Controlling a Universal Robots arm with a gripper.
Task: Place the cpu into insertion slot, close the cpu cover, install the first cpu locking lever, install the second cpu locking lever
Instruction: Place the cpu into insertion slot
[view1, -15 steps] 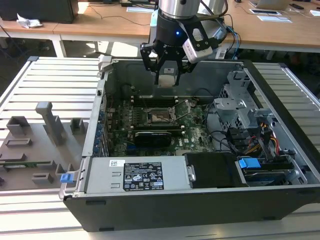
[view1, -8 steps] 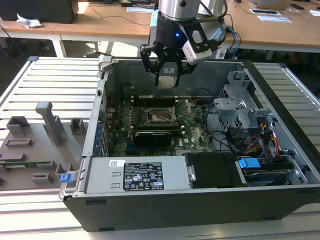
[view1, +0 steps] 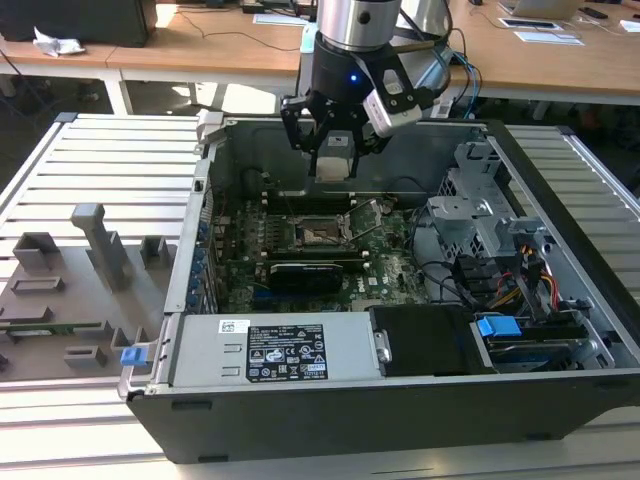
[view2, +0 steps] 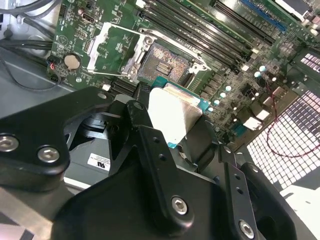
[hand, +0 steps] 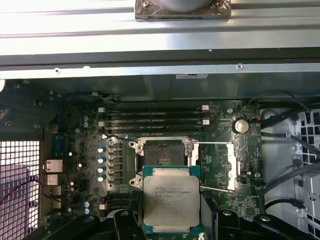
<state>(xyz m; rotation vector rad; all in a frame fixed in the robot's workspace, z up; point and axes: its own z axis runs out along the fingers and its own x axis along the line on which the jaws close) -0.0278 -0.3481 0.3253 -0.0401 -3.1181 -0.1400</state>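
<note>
Black end effector fingers lie closest to us in both wrist views, and they are clamped on two opposite edges of the cpu, a small flat square chip with a dull silver-grey metal top and a green border. The chip hangs in the air above the green circuit board. It is near the insertion slot, a small square dark socket with a grey metal rim, but apart from it and not yet inside.

The cpu cover, a thin silver-grey metal frame with a square cut-out, stands swung open just beside the socket, so the socket is bare.

We think the main danger is a skew or shifted descent. If the chip meets the rim with one corner first, it can press on the fine contacts of the socket and damage them. The fingers may also touch the raised cover, because it is so near. A small slip in the grip would have the same effect.

The open black computer case on the slatted metal worktop holds the board, a long black rectangular card, cable bundles and a grey metal drive cage. At the exterior view's left, a grey moulded fixture plate carries several grey blocks.
</note>
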